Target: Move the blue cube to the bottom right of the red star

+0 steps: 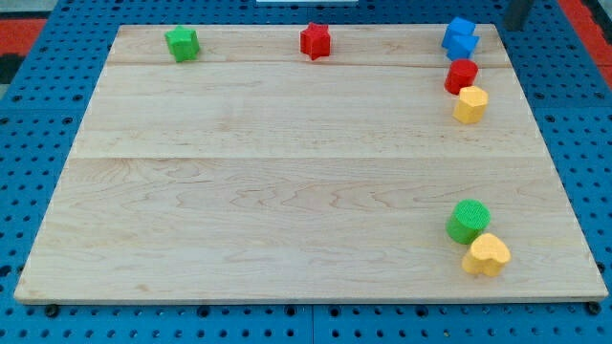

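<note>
My tip is visible; the dark rod's lower end shows at the view's top right, just off the board's corner. The blue cube (461,38) sits near it, well right of the red star (315,40), needing a leftward push.

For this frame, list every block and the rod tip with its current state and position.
blue cube: top right corner, just above the blue triangle, not yet near the red star.
red star: top edge, centre, alone.
green star: top left, alone.
red cylinder: touching the yellow hexagon.
yellow hexagon: below the red cylinder.
green cylinder: bottom right, touching the yellow heart.
yellow heart: lowest block.
my tip: the lower end of the dark shape at the top edge, right.
</note>
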